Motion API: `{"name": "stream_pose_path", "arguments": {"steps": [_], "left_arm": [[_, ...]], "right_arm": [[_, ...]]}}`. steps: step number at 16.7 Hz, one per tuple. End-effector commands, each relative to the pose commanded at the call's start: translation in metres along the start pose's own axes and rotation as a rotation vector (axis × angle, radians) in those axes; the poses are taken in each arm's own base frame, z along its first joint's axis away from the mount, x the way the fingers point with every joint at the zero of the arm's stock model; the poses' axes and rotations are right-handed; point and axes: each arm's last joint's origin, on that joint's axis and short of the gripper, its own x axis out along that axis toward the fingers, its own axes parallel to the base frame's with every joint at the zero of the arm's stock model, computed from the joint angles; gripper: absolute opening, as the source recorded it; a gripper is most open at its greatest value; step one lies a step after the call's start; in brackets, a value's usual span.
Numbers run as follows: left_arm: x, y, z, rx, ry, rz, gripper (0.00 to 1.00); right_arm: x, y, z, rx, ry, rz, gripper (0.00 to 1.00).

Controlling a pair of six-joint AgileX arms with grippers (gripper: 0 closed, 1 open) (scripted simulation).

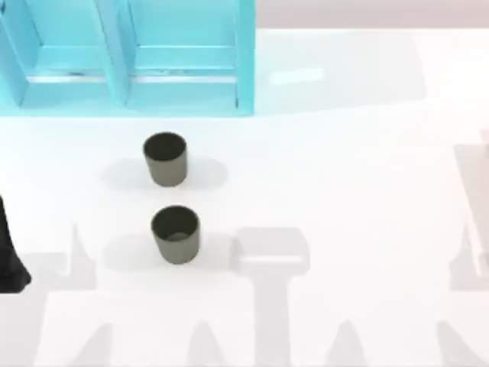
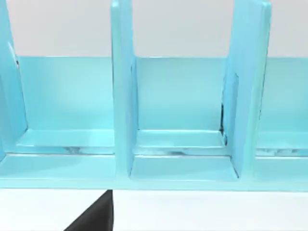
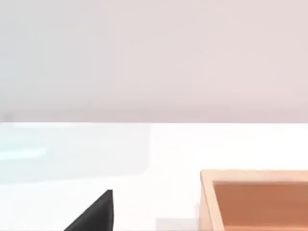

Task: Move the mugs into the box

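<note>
Two dark olive-grey mugs stand upright on the white table, left of centre in the top view. One mug (image 1: pixel 165 159) is farther back and the other mug (image 1: pixel 176 233) is nearer the front, a short gap between them. Both look empty. The box (image 3: pixel 255 175) is a light orange-brown open tray, seen low in the right wrist view. A dark part of my left arm (image 1: pixel 9 260) sits at the table's left edge, well left of the mugs. A dark sliver of my left gripper (image 2: pixel 96 214) and of my right gripper (image 3: pixel 96 214) shows in each wrist view.
A light blue rack (image 1: pixel 114 76) with upright dividers stands at the back left, behind the mugs; the left wrist view faces the rack (image 2: pixel 122 96) head on. Grey shadows of the arms lie across the front and right of the table.
</note>
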Motion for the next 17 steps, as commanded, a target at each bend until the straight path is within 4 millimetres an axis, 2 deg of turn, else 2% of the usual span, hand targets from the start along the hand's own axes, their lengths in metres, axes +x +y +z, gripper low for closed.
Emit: {"name": "stream_pose_path", "arguments": {"steps": [4,7,10,12,14,17], "left_arm": [[0.0,0.0,0.0,0.0,0.0,0.0,1.0],[0.0,0.0,0.0,0.0,0.0,0.0,1.0],[0.0,0.0,0.0,0.0,0.0,0.0,1.0],[0.0,0.0,0.0,0.0,0.0,0.0,1.0],[0.0,0.0,0.0,0.0,0.0,0.0,1.0],[0.0,0.0,0.0,0.0,0.0,0.0,1.0]], "right_arm": [[0.0,0.001,0.004,0.005,0.018,0.004,1.0],[0.003,0.004,0.022,0.025,0.097,0.021,1.0],[0.013,0.011,0.054,0.053,0.217,0.041,1.0],[0.027,0.018,0.081,0.071,0.31,0.054,1.0],[0.047,0.029,0.111,0.088,0.408,0.065,1.0],[0.09,0.057,0.153,0.105,0.552,0.076,1.0]]}}
